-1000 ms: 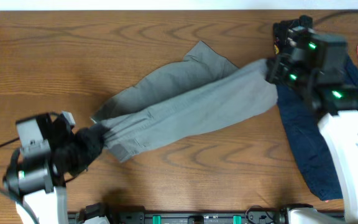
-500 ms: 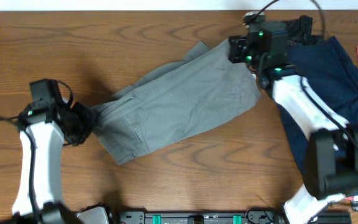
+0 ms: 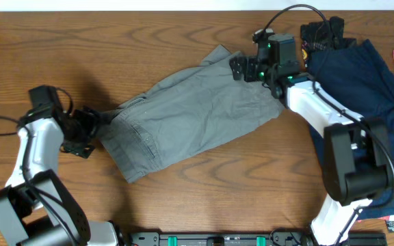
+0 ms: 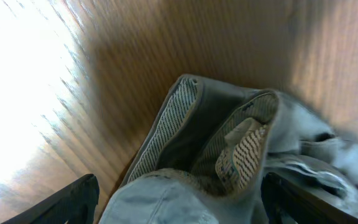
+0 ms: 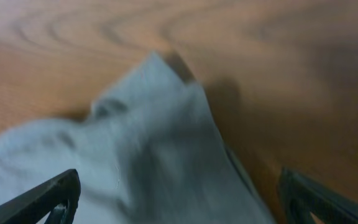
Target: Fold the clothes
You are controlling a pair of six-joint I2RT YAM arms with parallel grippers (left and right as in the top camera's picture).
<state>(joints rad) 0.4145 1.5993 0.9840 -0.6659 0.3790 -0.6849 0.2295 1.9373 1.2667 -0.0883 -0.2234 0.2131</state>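
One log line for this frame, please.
left gripper: open, at waistband of gray shorts | right gripper: open, over opposite end | fold: one half laid over the other, flat on table | navy garment: right side

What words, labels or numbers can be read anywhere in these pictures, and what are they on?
None can be read.
Label inside the waistband of the grey shorts: striped and blurred, no letters legible.
Yellow mark by the black cloth: too small to read.
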